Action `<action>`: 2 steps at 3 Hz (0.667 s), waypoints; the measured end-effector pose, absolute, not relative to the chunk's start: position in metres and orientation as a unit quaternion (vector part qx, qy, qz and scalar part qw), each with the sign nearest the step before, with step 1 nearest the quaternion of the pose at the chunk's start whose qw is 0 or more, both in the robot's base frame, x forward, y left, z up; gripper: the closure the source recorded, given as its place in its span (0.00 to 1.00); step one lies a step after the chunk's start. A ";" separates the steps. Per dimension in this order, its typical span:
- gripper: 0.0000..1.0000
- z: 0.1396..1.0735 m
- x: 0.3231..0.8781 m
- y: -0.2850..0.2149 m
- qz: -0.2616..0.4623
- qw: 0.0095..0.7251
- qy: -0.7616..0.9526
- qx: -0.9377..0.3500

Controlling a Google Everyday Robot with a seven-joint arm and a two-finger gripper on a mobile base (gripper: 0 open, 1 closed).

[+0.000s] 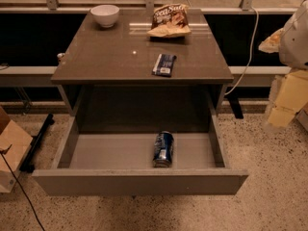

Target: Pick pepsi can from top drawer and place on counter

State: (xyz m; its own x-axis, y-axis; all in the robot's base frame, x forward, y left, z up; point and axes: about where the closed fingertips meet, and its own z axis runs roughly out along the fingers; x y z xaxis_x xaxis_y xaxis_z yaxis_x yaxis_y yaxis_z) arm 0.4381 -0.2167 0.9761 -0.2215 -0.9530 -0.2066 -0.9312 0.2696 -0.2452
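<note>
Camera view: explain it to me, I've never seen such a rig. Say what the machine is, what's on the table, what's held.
One picture, looking down at a table from its front. The machine is a wheeled robot with one arm; its gripper, a two-finger claw, hangs at the right edge, beside the table, nothing visibly held. On the counter sit a white bowl, a chip bag and a flat blue packet. The top drawer is pulled open; the pepsi can seems to stand upright inside.
</note>
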 end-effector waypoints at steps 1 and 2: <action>0.00 0.976 0.438 -0.217 -0.034 0.159 0.781 -0.603; 0.00 0.967 0.449 -0.200 -0.017 0.182 0.790 -0.585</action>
State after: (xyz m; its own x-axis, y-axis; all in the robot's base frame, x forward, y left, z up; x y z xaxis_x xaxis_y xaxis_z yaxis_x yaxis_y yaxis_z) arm 0.4492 -0.2003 0.9666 -0.2496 -0.9305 -0.2682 -0.9184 0.3153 -0.2392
